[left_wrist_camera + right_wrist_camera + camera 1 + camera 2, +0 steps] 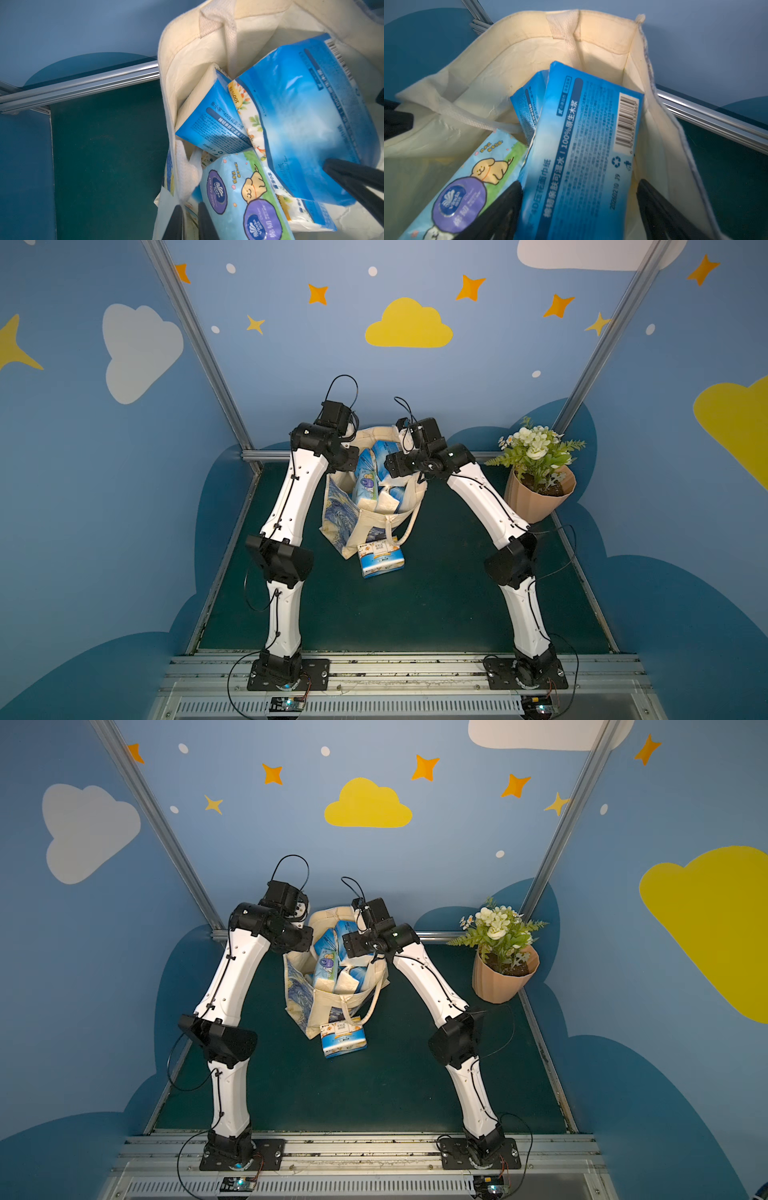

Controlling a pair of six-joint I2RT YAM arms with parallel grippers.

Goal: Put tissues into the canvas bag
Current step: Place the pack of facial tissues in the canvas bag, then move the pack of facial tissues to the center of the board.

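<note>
1. Tissues (374, 477): several blue-and-white packs stand and lean packed together inside the canvas bag (365, 526), and they show through its open mouth in both top views.
2. One more pack (381, 559) lies flat on the green table (415, 605) outside the bag. It sits against the bag's near wall and looks to be touching it, with a cream handle (409, 514) looping down just beside it.
3. Bag stands upright with its mouth open. The blue-yellow print shows on the outer wall facing the left arm.
4. Left gripper (190, 207): fingers close together with the bag's cream rim cloth between them, so it is pinching the bag edge on the side nearest the left arm.
5. Right gripper (579, 184): over the bag mouth with its jaws spread wide.
6. A blue barcode pack (581, 145) lies between the right gripper's fingers inside the bag. One finger is at the pack's edge, and the other finger (654, 207) stands clear of it with a gap showing, so it is not clamped.
7. That barcode pack leans on another blue pack (212, 116), which stands against the bag's inner wall.
8. Paler pack with purple mark and a cartoon dog (245, 197) lies inside the bag, next to the barcode pack and toward the pinched rim.
9. Beige flowerpot (536, 497) with white flowers stands well apart from the bag, beyond the right arm.
</note>
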